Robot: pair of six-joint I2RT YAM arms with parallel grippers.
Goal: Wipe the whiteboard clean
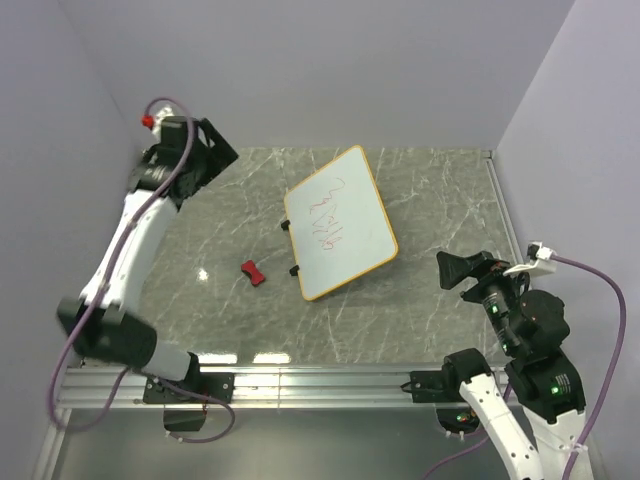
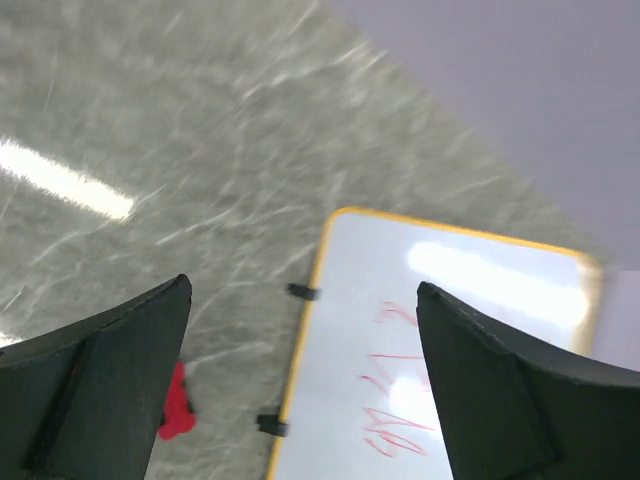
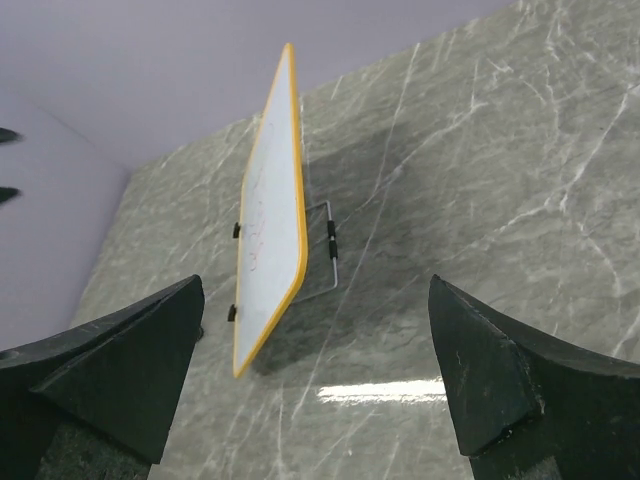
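Left gripper (image 1: 212, 152) hangs over the far left corner of the table (image 1: 440, 200) in the top view, foreshortened into a black lump, so its jaws are hard to read there. The right gripper (image 1: 458, 271) sits at the right side with its dark wedge-shaped fingers spread, nothing between them. The whiteboard (image 1: 345, 230) lies mid-table, turned askew: a smooth white rectangle with rounded corners and a thin orange rim. It has red scribbles (image 1: 327, 213) too small to read. Two small black clips (image 1: 287, 226) sit on its left edge. A red bow-shaped eraser (image 1: 254, 272) lies near the board's left side, apart from it. The grey marble top is glossy and veined.

From the left wrist, the left gripper (image 2: 303, 295) shows matte black fingers (image 2: 110, 385) standing wide apart and empty. The picture is blurred. The whiteboard (image 2: 480, 300) is cut off at the bottom, and one finger partly hides the eraser (image 2: 178, 412).

From the right wrist, the right gripper (image 3: 316, 290) is likewise spread and empty, its fingers (image 3: 510, 390) coarse and grainy. The whiteboard (image 3: 272, 215) appears nearly edge-on and tilted up, with a thin wire stand (image 3: 334, 270) behind it. Two dark tips at the left border are cut off and cannot be identified.
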